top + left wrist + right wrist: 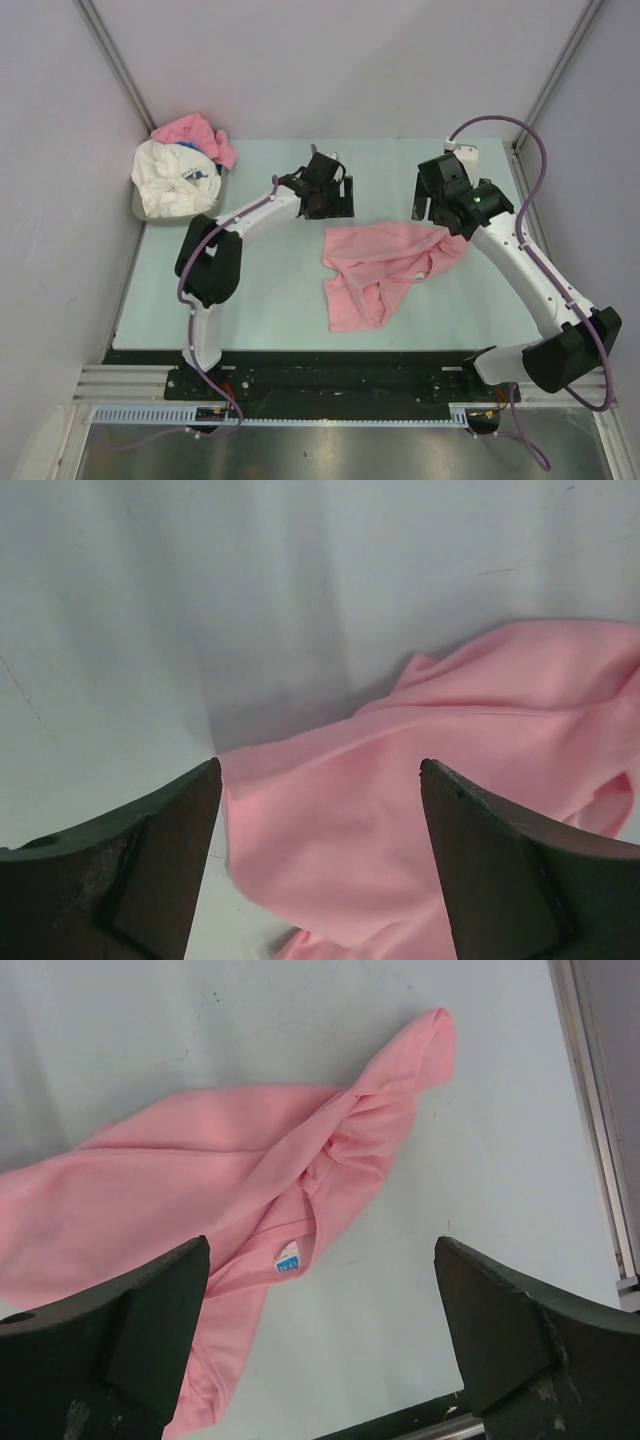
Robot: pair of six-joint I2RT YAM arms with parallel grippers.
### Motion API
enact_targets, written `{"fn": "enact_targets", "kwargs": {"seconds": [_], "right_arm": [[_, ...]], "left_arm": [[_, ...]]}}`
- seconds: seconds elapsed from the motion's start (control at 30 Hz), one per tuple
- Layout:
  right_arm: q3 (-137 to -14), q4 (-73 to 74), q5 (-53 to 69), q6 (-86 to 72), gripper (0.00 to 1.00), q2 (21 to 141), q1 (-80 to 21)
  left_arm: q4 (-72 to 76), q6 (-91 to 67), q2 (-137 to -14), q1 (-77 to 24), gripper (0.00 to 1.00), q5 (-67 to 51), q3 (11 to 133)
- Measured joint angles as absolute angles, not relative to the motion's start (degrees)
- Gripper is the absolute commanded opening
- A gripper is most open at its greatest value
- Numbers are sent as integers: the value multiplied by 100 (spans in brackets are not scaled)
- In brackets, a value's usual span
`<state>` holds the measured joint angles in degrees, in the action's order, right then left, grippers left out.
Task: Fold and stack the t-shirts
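Left gripper (320,770) and right gripper (322,1245) both spread wide, gripping nothing. Pink tee (385,268) crumpled mid-frame in top view (tag (288,1260) showing). White tee (172,182) and second pink tee (195,131) piled upper left.

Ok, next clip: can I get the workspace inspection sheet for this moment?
Surface: pale table, a few faint scuffs.
Job's things: pink t-shirt crumpled mid-table, unfolded, neck label showing; white t-shirt and second pink t-shirt heaped at the far left corner; no stack of folded shirts.
Clutter: nothing seen.
Claws: left claw open above the crumpled shirt's edge; right claw open above its neck area; neither holds cloth.
Cables: purple cables run along both arms.
Surroundings: plain walls, metal frame posts.
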<state>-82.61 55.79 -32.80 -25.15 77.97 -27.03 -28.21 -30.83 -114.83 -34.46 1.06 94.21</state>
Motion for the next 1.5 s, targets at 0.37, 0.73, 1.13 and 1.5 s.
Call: {"fn": "enact_targets", "kwargs": {"seconds": [0.37, 0.73, 1.13, 1.5], "right_arm": [[-8012, 5422, -3293, -2480, 100, 7741, -2703], [-7760, 5321, -3251, -2488, 100, 7743, -2766], [-7719, 5295, -3264, -2504, 100, 7745, -2803], [-7710, 5157, -3096, -2460, 100, 7478, -2746]], "left_arm": [[-3002, -3041, -12160, -3374, 66, 104, 9463], [-2939, -2873, -12280, -3356, 0, 104, 9428], [-4003, -2556, -12070, -3140, 0, 272, 10523], [-4442, -2344, -9030, -1695, 0, 165, 11950]]}}
